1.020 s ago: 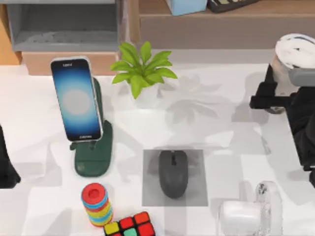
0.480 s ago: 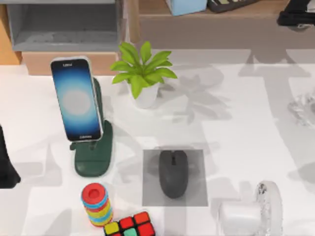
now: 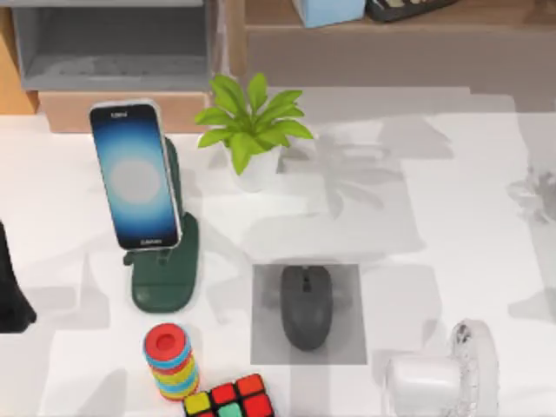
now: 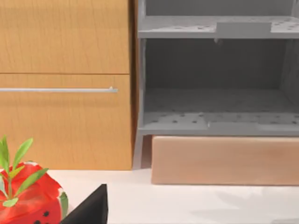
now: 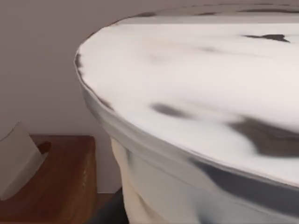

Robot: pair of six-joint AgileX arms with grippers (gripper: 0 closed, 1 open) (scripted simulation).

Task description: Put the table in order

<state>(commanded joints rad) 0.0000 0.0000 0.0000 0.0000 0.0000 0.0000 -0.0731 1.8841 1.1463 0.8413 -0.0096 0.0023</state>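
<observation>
- Top view: left arm [image 3: 12, 295] parked at the left edge of the table [image 3: 452, 217]; its claw's state I cannot tell.
- Phone [image 3: 135, 177] on its stand, plant [image 3: 252, 126], mouse [image 3: 305, 306] could topple if swept.
- Right wrist view: a white rounded object [image 5: 196, 93] looms close; it is gripped, so it may drop.

White table [image 3: 452, 217] carries grey mat [image 3: 347, 347]; green phone stand [image 3: 165, 282].

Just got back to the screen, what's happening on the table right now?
The right arm is holding a white rounded object. The phone leans on its green stand, with the potted plant beside it. The mouse sits on the grey mat, and the ring stack and puzzle cube are at the near edge. The left arm is parked at the left edge. The right wrist view sits close against a white rounded object.
</observation>
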